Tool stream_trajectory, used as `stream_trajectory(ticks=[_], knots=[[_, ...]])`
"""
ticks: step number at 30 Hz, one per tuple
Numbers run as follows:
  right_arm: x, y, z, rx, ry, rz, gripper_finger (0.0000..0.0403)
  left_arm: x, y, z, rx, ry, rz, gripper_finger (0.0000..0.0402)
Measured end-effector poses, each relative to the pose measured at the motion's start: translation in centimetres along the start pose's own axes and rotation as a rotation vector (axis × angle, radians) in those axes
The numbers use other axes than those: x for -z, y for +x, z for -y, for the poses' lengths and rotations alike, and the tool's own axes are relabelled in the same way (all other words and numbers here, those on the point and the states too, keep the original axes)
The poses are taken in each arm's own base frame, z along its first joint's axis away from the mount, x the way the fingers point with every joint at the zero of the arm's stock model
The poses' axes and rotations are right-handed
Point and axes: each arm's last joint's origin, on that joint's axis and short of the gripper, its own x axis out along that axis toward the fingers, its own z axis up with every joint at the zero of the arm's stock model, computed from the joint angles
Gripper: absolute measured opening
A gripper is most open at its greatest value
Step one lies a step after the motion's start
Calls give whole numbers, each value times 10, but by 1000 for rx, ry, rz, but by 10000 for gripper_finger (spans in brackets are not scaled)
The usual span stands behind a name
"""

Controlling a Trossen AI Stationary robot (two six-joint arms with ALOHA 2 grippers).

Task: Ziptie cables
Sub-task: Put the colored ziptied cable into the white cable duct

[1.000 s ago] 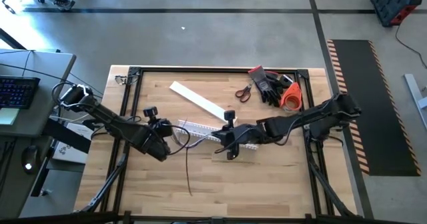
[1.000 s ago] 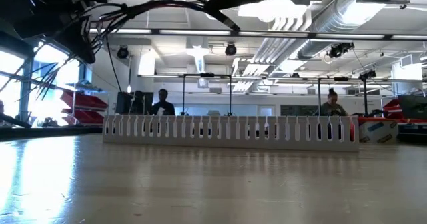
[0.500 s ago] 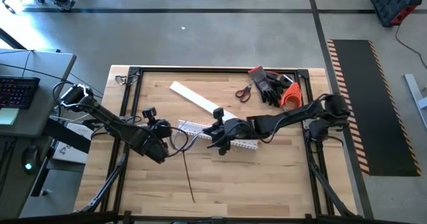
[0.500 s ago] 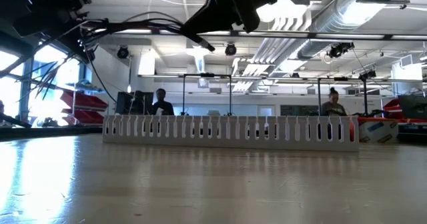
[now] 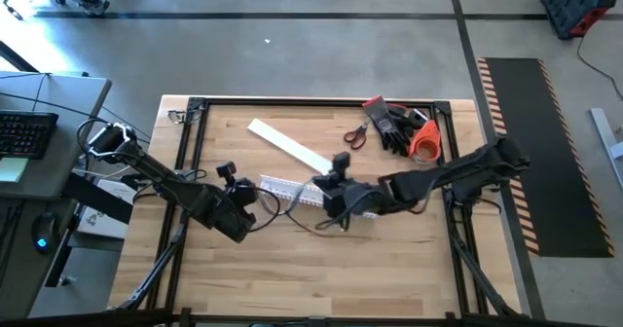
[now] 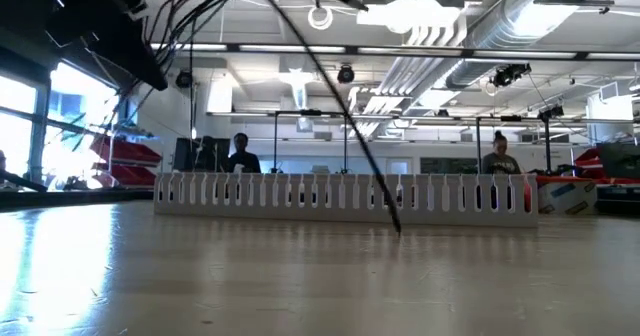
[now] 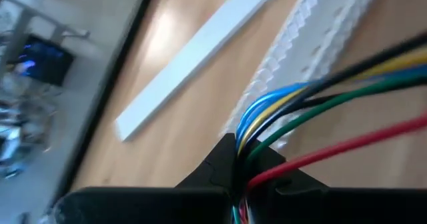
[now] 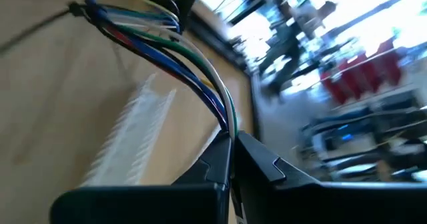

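Note:
The cables are a bundle of coloured wires, blue, yellow, green, red, white and dark, strung in the air between my two grippers above the table's middle. My left gripper is shut on one end of the cables. My right gripper is shut on the other end. A thin dark strand hangs from the bundle, and its tip reaches the tabletop. In the right wrist view a dark band circles the bundle near the far gripper. My left gripper pinches the bundle's end between its two fingers, all the wires gathered together. The cables are lifted clear and fan out ahead of the fingers. My right gripper pinches the other end of the bundle between its fingers. The wires arch away from it, slack, toward my left gripper.
A white slotted channel lies on the table under and behind the cables. A flat white strip lies slantwise beyond it. Scissors, dark gloves and an orange object sit at the far right corner. People sit beyond the table.
My right gripper moved toward the table's left, then back right and turned. My left gripper shifted slightly right. The long dark strand, which trailed toward the near edge, swung over to the right. The bundle between the grippers bowed up slack.

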Motion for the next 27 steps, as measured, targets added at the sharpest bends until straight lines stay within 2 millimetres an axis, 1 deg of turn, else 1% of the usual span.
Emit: stream_trajectory(ticks=[2,5,9,11,14,17,20,23,25,27], knots=[[1,-15,-3,-37,26,-29,0,6,3,12,30,-1,59,0],[0,-30,-8,-64,55,-41,0,14,8,29,80,-26,129,0],[-1,-43,-16,-86,77,-43,0,27,16,49,124,-51,179,2],[-1,-45,-18,-92,91,-44,0,31,19,56,137,-27,164,13],[-1,-47,-20,-99,110,-47,0,36,22,63,179,11,116,50],[1,-47,-20,-101,105,-60,0,40,21,65,234,28,59,101],[3,-47,-21,-103,111,-77,0,47,18,61,270,29,-52,152],[7,-47,-22,-108,124,-110,0,52,9,53,222,-9,-156,181],[8,-48,-22,-108,131,-121,0,53,0,51,154,-30,-118,186],[7,-48,-22,-108,134,-117,0,49,-10,56,115,-46,48,187]])
